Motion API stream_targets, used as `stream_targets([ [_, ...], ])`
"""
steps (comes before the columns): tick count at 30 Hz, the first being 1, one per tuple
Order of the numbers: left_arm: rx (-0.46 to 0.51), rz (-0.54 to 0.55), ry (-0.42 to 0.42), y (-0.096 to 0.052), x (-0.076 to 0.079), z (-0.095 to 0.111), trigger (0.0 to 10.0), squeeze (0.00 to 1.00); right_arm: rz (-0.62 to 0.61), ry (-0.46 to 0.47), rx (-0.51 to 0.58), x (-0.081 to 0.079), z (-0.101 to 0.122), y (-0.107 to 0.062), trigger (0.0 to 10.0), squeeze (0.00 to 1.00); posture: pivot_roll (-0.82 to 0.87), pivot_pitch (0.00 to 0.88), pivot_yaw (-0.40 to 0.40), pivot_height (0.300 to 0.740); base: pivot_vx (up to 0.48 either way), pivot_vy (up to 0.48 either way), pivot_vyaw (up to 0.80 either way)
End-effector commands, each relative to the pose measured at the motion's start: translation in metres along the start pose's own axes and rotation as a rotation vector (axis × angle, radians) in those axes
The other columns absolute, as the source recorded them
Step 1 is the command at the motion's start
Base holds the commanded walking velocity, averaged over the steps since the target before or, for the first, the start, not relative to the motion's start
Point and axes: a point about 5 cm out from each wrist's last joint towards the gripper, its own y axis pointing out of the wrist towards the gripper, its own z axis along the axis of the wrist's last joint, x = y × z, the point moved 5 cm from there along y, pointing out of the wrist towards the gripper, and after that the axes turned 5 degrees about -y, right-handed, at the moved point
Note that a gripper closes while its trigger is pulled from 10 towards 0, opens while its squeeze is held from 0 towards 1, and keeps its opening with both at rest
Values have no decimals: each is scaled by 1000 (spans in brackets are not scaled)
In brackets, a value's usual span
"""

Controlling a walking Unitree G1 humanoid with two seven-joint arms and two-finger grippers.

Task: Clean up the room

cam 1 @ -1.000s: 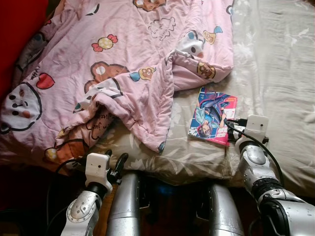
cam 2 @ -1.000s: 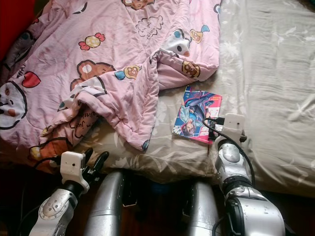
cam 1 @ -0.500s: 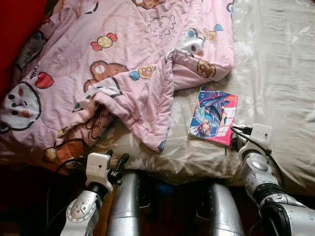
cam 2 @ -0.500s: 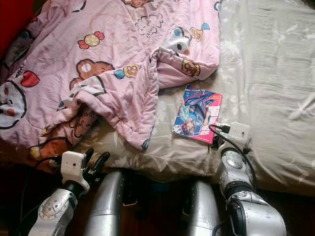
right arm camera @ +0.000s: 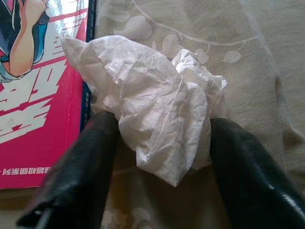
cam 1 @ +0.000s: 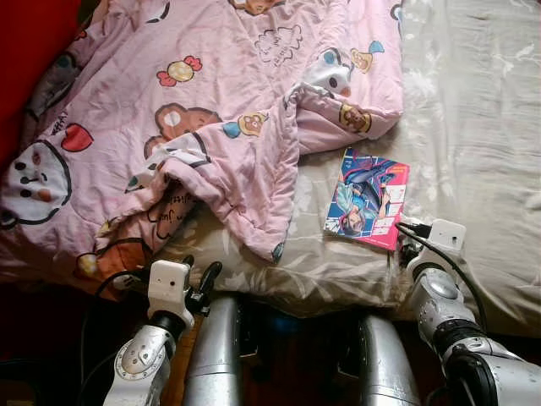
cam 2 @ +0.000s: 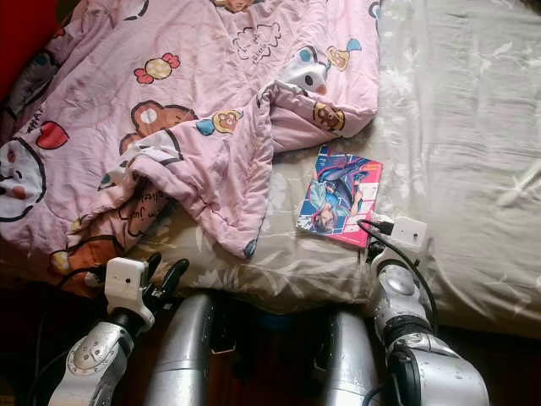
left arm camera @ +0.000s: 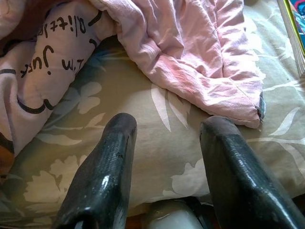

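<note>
A crumpled white tissue sits between the two black fingers of my right gripper, which is open around it, right beside the pink edge of a comic book. In the eye views that gripper is low over the bed, just right of the book. My left gripper is open, with nothing between its fingers. It hovers over the flowered sheet, close to a fold of the pink cartoon blanket.
The pink blanket lies bunched over the left half of the bed. The beige flowered sheet is bare on the right. A red surface shows at the far left. My silver legs stand against the bed's near edge.
My right gripper has come down a little and shifted slightly, staying beside the book's lower right corner. The left arm has barely moved.
</note>
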Motion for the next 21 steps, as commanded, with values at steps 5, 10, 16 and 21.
stream_targets([
  [5,-49,14,1,-8,-2,-12,10000,0,-24,-19,-62,9,-22,-4,0,0,234,465,71,614,0,0,0],
  [10,-47,11,0,-6,-1,-12,10000,0,-18,-34,-50,9,-21,-4,0,0,231,461,71,614,0,0,0],
  [16,-37,9,-3,-4,0,-10,10000,0,-20,-40,-47,11,-21,-4,0,0,230,457,69,614,0,0,0],
  [21,-34,3,-4,-2,2,-9,10000,0,-21,-45,-40,11,-19,-4,0,0,230,451,68,614,0,0,0],
])
